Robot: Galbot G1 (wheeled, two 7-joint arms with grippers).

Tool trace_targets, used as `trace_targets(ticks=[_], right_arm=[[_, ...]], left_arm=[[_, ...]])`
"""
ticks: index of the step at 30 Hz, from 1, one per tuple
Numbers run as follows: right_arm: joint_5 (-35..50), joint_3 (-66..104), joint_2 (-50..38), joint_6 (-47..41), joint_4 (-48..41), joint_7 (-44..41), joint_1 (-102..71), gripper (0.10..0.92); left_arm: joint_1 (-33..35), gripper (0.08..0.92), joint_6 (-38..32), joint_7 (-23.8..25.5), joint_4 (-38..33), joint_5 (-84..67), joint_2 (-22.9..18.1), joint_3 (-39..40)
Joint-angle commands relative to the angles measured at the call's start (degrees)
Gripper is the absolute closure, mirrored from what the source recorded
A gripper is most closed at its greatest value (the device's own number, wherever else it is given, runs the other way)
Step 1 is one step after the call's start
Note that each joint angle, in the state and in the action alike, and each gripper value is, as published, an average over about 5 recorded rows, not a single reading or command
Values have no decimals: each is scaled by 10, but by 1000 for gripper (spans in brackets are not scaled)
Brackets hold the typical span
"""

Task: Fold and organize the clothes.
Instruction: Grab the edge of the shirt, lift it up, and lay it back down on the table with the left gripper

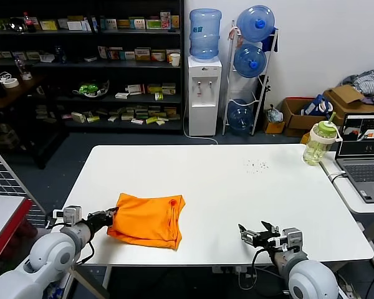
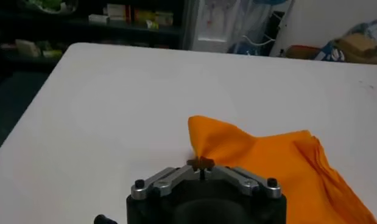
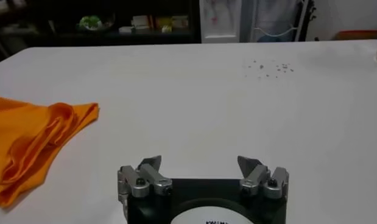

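The orange T-shirt (image 1: 149, 219) lies folded into a rough square on the white table (image 1: 237, 187), near its front left part. My left gripper (image 1: 112, 215) is at the shirt's left edge and is shut on a corner of the cloth; in the left wrist view the fingertips meet on a raised orange point (image 2: 202, 162) of the shirt (image 2: 279, 164). My right gripper (image 1: 258, 233) rests low over the table's front right, open, with nothing between its fingers (image 3: 199, 164). The shirt (image 3: 36, 140) lies well off to its side.
A green-lidded bottle (image 1: 318, 142) stands at the table's back right corner, beside a laptop (image 1: 364, 152) on a side table. Small dark specks (image 1: 257, 165) dot the far table top. Shelves, a water dispenser (image 1: 204, 93) and boxes stand behind the table.
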Motion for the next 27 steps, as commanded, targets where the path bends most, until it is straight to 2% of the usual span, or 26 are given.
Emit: trace_targets(ticks=[1,8,15,18,21,24,27], right_arm=[[1,12,-8,4,15,-4,-6,203],[-1,58,-26,16,40,-15,-40,203],[-2,93,-27,26,42,-20,-62,203],[-6,96,-21,27,42,-20,-64,203],[-11,97,-14,26,42,-19,-67,203],[-19,101,-4,26,43,-18,-72,203],[-34,106,10,25,45,-16,-83,203]], left_arm=[[72,910,12,-2,-16,2,83,-121],[116,910,-19,55,105,17,118,-199],[128,910,-25,69,119,16,138,-211],[114,910,-20,56,86,10,128,-194],[103,910,-10,22,16,-20,113,-170],[85,910,11,-44,-72,-77,91,-127],[12,910,27,-114,-145,-129,46,-12]])
